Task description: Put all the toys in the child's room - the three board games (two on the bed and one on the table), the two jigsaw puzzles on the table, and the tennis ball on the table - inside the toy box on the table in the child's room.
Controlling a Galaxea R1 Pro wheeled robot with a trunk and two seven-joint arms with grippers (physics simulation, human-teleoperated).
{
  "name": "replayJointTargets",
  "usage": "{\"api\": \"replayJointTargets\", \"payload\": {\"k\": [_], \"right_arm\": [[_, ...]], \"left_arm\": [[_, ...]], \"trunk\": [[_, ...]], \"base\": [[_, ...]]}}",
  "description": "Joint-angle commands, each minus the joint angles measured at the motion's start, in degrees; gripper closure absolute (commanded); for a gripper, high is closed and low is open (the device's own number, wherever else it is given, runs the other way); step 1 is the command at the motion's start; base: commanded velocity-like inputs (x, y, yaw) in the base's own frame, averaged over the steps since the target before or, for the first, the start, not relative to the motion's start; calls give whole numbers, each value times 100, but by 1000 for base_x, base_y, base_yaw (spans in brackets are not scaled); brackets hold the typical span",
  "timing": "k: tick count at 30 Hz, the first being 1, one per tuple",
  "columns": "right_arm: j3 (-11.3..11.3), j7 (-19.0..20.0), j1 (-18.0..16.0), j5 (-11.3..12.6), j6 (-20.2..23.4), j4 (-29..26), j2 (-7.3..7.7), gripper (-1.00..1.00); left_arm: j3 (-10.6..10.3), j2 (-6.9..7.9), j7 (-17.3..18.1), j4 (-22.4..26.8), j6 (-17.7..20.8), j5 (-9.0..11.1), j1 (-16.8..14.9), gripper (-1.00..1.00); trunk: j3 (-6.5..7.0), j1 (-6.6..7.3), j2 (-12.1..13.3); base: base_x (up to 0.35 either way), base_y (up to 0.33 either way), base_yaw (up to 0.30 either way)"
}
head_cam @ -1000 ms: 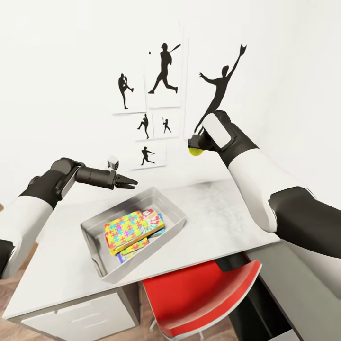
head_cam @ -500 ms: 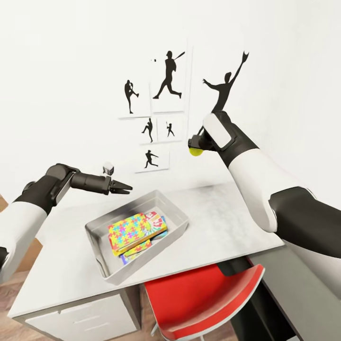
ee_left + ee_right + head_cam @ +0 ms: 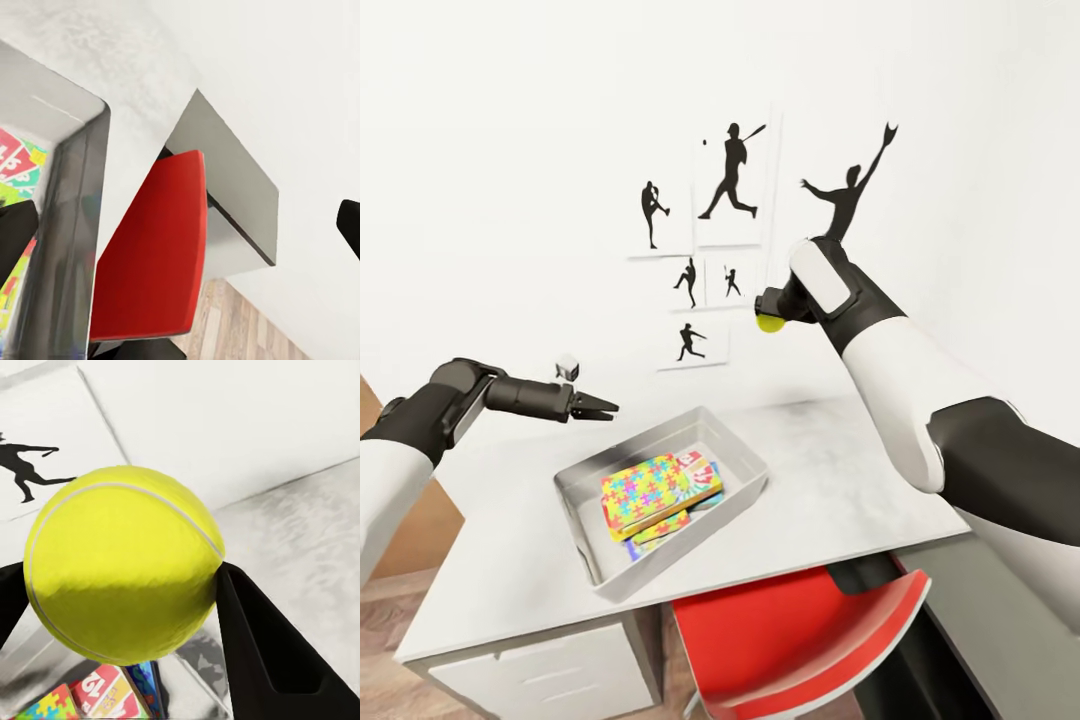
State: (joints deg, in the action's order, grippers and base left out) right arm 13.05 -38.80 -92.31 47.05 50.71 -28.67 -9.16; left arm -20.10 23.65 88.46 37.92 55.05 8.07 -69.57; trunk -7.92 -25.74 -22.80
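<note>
My right gripper [image 3: 768, 312] is shut on the yellow-green tennis ball [image 3: 768, 323], held high above the white table [image 3: 840, 490], beyond the toy box's far right corner. In the right wrist view the tennis ball [image 3: 124, 562] sits between the black fingers [image 3: 262, 645]. The light-grey toy box [image 3: 748, 458] lies on the table and holds a bright jigsaw puzzle [image 3: 648, 492] on top, with board games [image 3: 700, 468] partly under it. My left gripper [image 3: 598, 406] hovers open, just left of the box's far corner. The box wall [image 3: 71, 225] shows in the left wrist view.
A red chair [image 3: 800, 630] is tucked under the table's front edge, also seen as the chair [image 3: 150, 255] in the left wrist view. Pale drawer fronts [image 3: 550, 670] sit below the table's left part. Silhouette sports pictures [image 3: 730, 185] hang on the white wall behind.
The head camera has shifted, sliding the scene to the right. My left gripper has drawn back to the left, away from the toy box. The right gripper still holds the ball high.
</note>
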Motion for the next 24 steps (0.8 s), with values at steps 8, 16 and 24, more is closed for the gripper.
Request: {"api": "replayJointTargets", "payload": {"k": [8,16,24], "right_arm": [[23,-75,11,115,2,-5,-32,100],[22,-75,28,112,3,-7,-42,100],[22,-75,29,114,1,-3,-23,100]], "left_arm": [[-32,114,13,-3,63,54,64,-100],[-34,130,6,-8,71,47,83,-100],[-36,128,-41,-62,88,49,105,-100]], "trunk": [[56,-4,-12],[121,-4,-12],[173,-4,-12]], "base": [[-1,0,160],[-67,0,188],[-11,68,181]]}}
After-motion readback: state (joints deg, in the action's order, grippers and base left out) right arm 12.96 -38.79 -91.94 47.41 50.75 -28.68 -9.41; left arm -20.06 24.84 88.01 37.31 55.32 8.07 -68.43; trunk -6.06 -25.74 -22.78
